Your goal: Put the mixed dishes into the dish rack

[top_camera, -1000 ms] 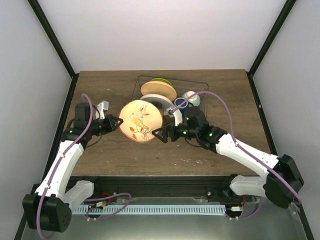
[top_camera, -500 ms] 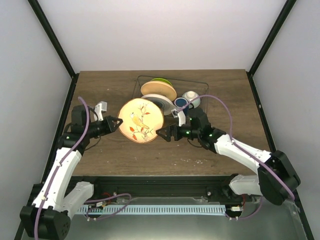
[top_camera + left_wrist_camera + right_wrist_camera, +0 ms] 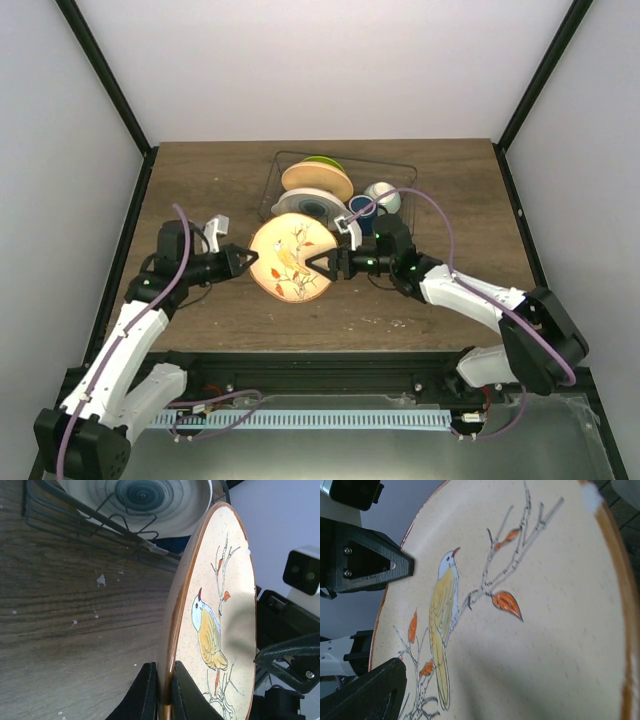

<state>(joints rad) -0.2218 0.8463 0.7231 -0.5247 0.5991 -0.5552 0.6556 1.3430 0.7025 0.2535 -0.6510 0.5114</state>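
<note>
1. Currently the round cream plate with brown rim and painted bird (image 3: 287, 262) hangs tilted just in front of the dark wire dish rack (image 3: 398, 165), by its near-left corner.
2. The left gripper (image 3: 243, 261) is pinched tight on the plate rim farthest from the rack's right end.
3. The right gripper (image 3: 322, 267) stands wide, jaws straddling the opposite rim; contact unclear.
4. Key relation: the plate sits directly between both claws, with the rack just behind it. The right arm is nearer the rack, so a handover to it looks likely before slotting.
</note>
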